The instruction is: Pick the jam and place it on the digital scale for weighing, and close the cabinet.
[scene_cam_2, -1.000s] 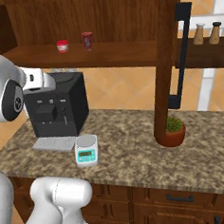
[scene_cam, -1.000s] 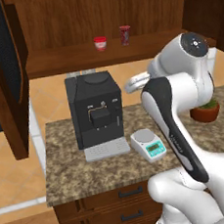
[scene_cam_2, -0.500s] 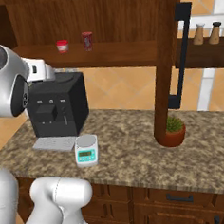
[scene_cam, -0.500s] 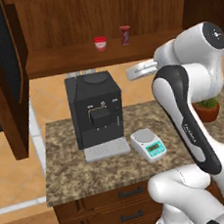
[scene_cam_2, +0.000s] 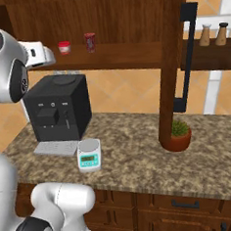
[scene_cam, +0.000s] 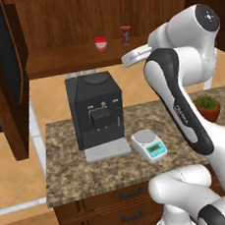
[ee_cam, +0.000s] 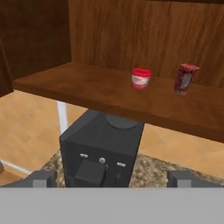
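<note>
Nothing of the task is looking finished, judging from how things lie. The jam (ee_cam: 141,78) is sitting on the open shelf of the cabinet (scene_cam: 50,22), near the front half of the board, with a taller dark-red can (ee_cam: 185,79) standing just beside it and apart from it. The gripper (ee_cam: 111,177) is raised to about shelf height and facing the jar from well in front; its two finger tips are standing wide, at opposite sides of the hand view, with nothing between them. The digital scale (scene_cam: 149,144) is lying bare on the counter, its round plate carrying nothing. So the reach, the grasp, the carry down to the scale and the shutting of the doors are all waiting to be done, as far as can be judged.

The cabinet doors are hanging open: one door (scene_cam: 3,72) is swung out at the left of the left base view, the other (scene_cam_2: 174,59) is showing edge-on in the right base view with its black bar handle (scene_cam_2: 186,53).

The speckled stone counter (scene_cam_2: 135,155) is carrying a black coffee machine (scene_cam: 97,109) just beside the scale, and a small potted plant (scene_cam_2: 178,134) further along. Drawers with black handles are running below, and orange tiled wall is showing behind
</note>
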